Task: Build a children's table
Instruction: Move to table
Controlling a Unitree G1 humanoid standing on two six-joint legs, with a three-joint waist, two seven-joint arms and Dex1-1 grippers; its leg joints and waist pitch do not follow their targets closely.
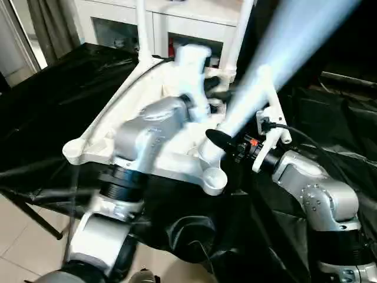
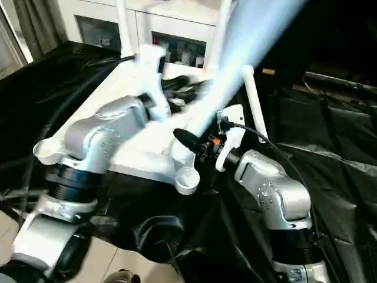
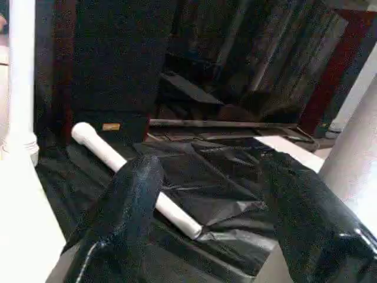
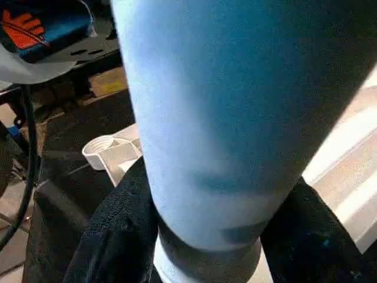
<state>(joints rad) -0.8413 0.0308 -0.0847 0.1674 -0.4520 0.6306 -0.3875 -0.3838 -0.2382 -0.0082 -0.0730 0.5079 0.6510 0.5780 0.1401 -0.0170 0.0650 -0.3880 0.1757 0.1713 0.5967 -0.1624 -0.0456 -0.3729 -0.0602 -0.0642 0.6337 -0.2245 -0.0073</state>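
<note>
right fingers clamped around a white leg, left fingers spread apart, nothing held, tabletop laid upside down

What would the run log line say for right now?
stage: fitting leg | right gripper: shut on leg | left gripper: open | tabletop: two legs standing

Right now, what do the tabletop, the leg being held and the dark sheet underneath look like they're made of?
Tabletop: likely moulded white plastic, smooth with a slight sheen and rounded corner sockets.
Held leg: matching smooth white tube, probably plastic, clamped in the right end effector.
Sheet: thin glossy black plastic film, crinkled and reflecting light.
</note>
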